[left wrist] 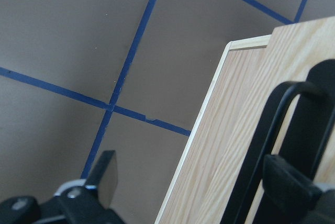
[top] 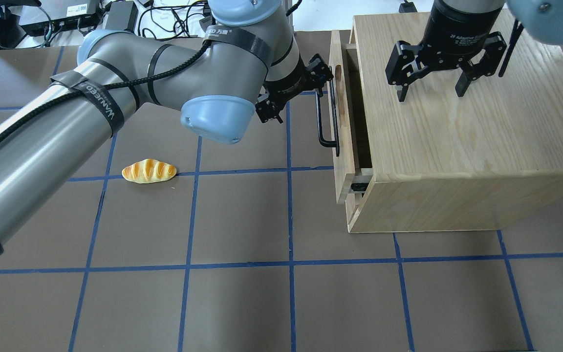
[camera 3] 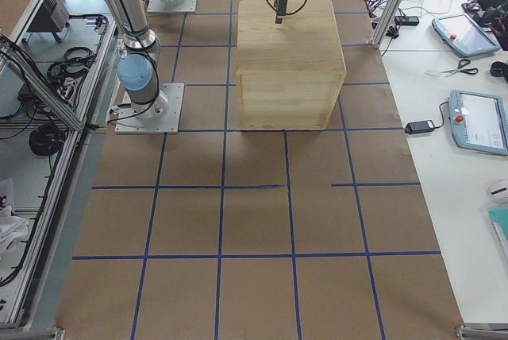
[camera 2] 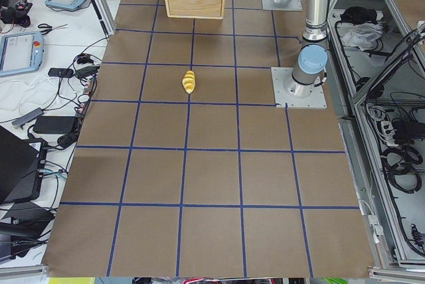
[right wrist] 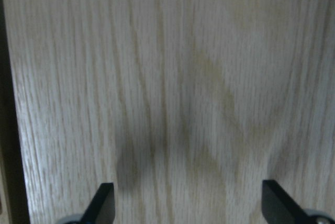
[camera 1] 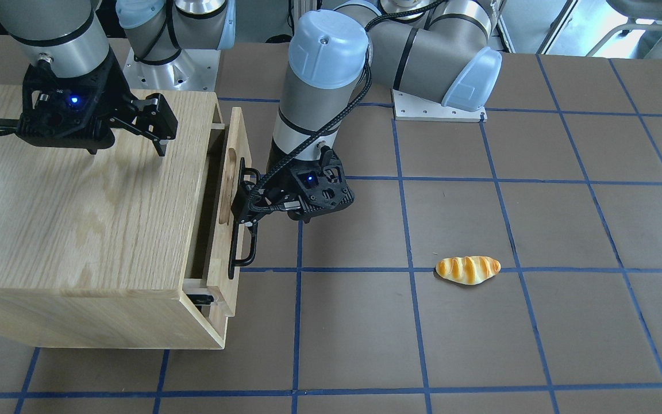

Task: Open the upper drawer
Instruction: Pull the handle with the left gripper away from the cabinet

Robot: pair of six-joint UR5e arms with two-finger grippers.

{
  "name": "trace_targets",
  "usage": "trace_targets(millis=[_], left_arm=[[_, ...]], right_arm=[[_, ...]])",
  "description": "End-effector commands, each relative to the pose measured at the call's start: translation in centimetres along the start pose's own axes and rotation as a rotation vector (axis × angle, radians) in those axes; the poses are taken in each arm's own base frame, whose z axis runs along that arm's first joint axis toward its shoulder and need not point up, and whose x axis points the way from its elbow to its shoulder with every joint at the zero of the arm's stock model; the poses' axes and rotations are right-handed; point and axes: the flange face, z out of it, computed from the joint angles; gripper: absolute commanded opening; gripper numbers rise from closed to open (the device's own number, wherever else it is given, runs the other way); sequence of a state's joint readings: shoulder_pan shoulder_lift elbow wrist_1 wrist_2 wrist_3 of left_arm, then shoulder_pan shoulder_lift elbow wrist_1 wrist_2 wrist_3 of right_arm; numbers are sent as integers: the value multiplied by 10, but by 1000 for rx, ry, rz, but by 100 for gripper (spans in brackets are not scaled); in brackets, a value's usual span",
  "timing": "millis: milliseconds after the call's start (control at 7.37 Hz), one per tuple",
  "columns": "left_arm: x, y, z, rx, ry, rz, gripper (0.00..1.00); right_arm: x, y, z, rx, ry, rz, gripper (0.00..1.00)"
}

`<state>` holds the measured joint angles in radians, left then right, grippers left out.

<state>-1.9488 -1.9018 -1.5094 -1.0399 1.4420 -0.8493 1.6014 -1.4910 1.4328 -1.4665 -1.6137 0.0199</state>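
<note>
The upper drawer (camera 1: 228, 190) (top: 338, 132) of the oak cabinet (camera 1: 78, 218) (top: 457, 146) stands pulled out a little, with a dark gap behind its front panel. Its black bar handle (camera 1: 243, 247) (top: 328, 127) runs along the panel. My left gripper (camera 1: 243, 195) (top: 324, 78) (left wrist: 196, 177) is open at the handle's far end, with one finger (left wrist: 290, 187) hooked behind the bar (left wrist: 267, 130) and the other finger (left wrist: 104, 174) out over the table. My right gripper (camera 1: 128, 148) (top: 430, 93) (right wrist: 191, 203) is open, pointing down at the cabinet top; I cannot tell whether it touches.
A bread roll (camera 1: 468, 269) (top: 148, 171) (camera 2: 189, 81) lies on the brown, blue-taped table (top: 242, 220), well away from the cabinet. The left arm's elbow (top: 218, 117) hangs over the table between the roll and the drawer.
</note>
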Motion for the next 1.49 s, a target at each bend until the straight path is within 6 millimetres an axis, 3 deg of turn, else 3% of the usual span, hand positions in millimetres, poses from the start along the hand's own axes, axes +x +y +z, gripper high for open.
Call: trace_targets(millis=[0, 271, 1357], left_arm=[[1, 2, -1, -3, 2, -4, 100], [1, 5, -12, 3, 10, -3, 100], [0, 3, 8, -41, -2, -8, 100]], right_arm=[[0, 0, 0, 0, 0, -2, 100], [0, 0, 0, 0, 0, 0, 100], [0, 0, 0, 0, 0, 0, 100]])
